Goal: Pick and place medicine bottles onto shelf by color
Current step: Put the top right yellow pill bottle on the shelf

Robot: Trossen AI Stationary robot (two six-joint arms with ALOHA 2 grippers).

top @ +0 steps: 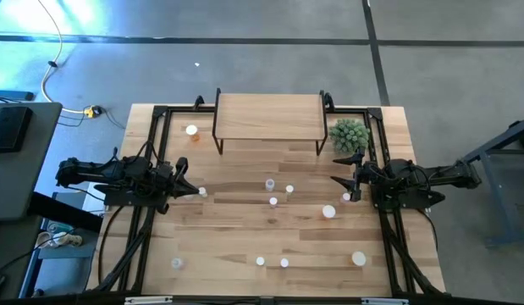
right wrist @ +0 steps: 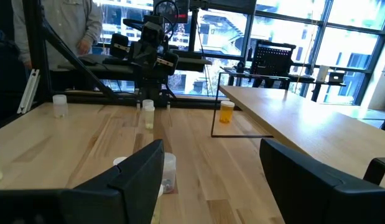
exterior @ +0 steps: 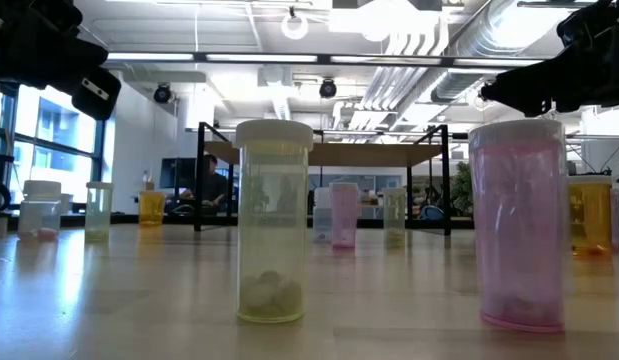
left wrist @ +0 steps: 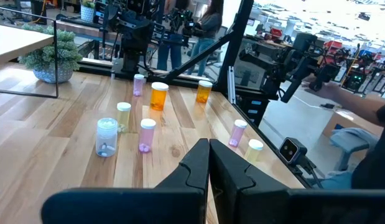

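The light-wood shelf (top: 268,119) stands at the far middle with nothing on it. Small white-capped bottles stand scattered on the table: an orange one (top: 192,131) left of the shelf, a cluster in the middle (top: 273,201), and others near the front (top: 284,263). My left gripper (top: 195,191) is shut at the table's left, with a small bottle (top: 203,193) standing well below its tips. My right gripper (top: 339,188) is open and empty at the right, below the plant, with a clear bottle (right wrist: 168,171) just ahead of one finger. My left gripper's shut fingertips (left wrist: 209,163) only look right beside the small bottle in the high view. The fingers hide that bottle in the left wrist view, and they do not touch it.
A green spiky plant (top: 350,134) in a pot stands right of the shelf, close to my right arm. Black frame rails (top: 156,135) run along both table sides. People show in the room beyond. Bare wood lies between the middle cluster and the shelf.
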